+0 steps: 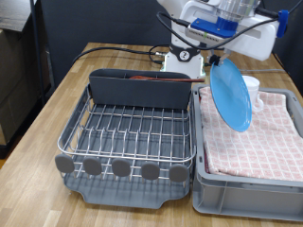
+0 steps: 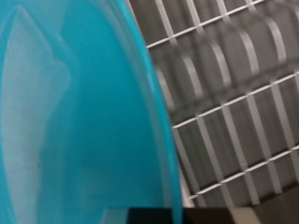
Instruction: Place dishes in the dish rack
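Observation:
My gripper (image 1: pixel 219 60) is shut on the upper edge of the light-blue plate (image 1: pixel 232 95) and holds it on edge, tilted, in the air over the boundary between the dish rack and the bin. The plate fills most of the wrist view (image 2: pixel 75 112), with the rack's wire grid (image 2: pixel 234 93) beyond it. The dish rack (image 1: pixel 133 132) sits at the exterior view's left with its grey caddy (image 1: pixel 142 90) at the back. A thin reddish-brown thing (image 1: pixel 156 79), perhaps the spoon, lies at the caddy's top. The white mug (image 1: pixel 253 91) shows just behind the plate.
A grey bin (image 1: pixel 246 194) with a pink checked cloth (image 1: pixel 270 142) stands right of the rack. Round grey knobs (image 1: pixel 121 167) line the rack's front edge. Cables and the robot base (image 1: pixel 182 59) lie behind the rack on the wooden table (image 1: pixel 38 132).

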Controlling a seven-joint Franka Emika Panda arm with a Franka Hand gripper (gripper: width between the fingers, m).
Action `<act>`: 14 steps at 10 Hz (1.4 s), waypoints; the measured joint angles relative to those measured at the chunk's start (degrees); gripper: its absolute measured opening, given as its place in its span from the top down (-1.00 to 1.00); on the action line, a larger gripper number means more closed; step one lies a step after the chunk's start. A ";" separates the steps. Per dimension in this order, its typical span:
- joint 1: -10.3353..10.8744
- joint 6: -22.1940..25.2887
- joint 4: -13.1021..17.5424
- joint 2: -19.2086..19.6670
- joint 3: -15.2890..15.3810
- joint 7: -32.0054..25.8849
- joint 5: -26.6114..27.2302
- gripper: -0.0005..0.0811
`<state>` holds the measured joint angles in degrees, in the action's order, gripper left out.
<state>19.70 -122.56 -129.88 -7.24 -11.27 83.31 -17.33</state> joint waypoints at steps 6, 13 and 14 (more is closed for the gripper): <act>-4.16 4.84 0.59 -2.88 -6.12 -13.63 -12.36 0.94; -7.05 0.78 0.85 -3.16 -10.39 -24.21 -19.97 0.94; -7.06 0.34 1.23 -3.16 -10.53 -24.25 -21.67 0.94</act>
<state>12.63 -122.22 -128.65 -10.40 -21.80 59.06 -39.00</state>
